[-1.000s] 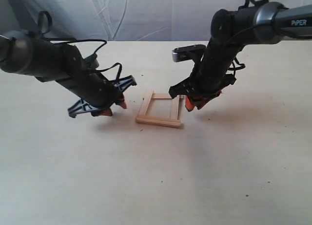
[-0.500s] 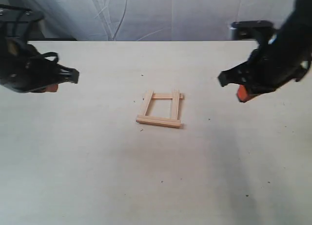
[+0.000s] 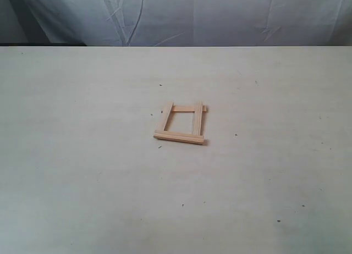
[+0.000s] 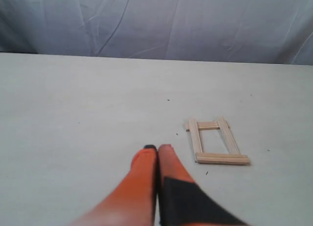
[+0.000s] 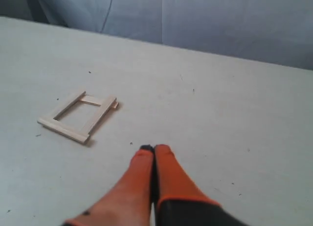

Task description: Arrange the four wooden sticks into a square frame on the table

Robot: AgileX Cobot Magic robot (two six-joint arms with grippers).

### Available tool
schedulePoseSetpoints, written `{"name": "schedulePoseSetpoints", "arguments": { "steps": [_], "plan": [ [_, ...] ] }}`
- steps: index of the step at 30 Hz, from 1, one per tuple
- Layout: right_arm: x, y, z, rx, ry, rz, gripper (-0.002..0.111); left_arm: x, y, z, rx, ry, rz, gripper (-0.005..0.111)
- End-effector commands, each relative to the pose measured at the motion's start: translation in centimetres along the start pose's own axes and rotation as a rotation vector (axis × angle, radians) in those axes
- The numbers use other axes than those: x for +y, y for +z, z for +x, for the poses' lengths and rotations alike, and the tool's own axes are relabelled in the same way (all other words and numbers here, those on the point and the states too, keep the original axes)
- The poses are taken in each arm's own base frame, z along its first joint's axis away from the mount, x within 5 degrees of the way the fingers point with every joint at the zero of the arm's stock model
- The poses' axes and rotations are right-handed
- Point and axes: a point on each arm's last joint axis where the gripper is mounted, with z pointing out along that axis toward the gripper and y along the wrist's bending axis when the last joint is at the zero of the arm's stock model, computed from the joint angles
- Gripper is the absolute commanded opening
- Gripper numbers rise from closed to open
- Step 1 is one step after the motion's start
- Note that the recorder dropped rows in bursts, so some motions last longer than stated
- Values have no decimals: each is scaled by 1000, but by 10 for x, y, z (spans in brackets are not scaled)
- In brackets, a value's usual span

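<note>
Left gripper pressed together, right gripper likewise; square frame of 4 wooden sticks, corners seemingly touching, on table

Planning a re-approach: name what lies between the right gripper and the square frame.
Only bare table, in the right wrist view; right gripper and square frame stand apart.

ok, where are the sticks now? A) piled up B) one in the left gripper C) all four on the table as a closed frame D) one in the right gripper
C: the square frame lies on the table; left gripper and right gripper are shut, empty.
</note>
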Motion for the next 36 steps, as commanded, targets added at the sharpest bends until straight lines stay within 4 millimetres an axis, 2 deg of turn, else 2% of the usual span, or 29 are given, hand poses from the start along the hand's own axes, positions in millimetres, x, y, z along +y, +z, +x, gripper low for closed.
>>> {"name": "schedulePoseSetpoints", "arguments": {
  "steps": [1,3,7,36],
  "plan": [
    [3,-27,16,-165,-17,1,0,3,-21,7,-50,39,-9,0],
    [4,-38,18,-236,-24,2,0,3,-25,7,-75,41,-5,0],
    [5,-40,15,-245,-5,-14,0,3,-29,7,-99,42,-1,0],
    [7,-40,16,-240,18,-33,0,4,-29,7,-101,49,-5,0]
  ]
}}
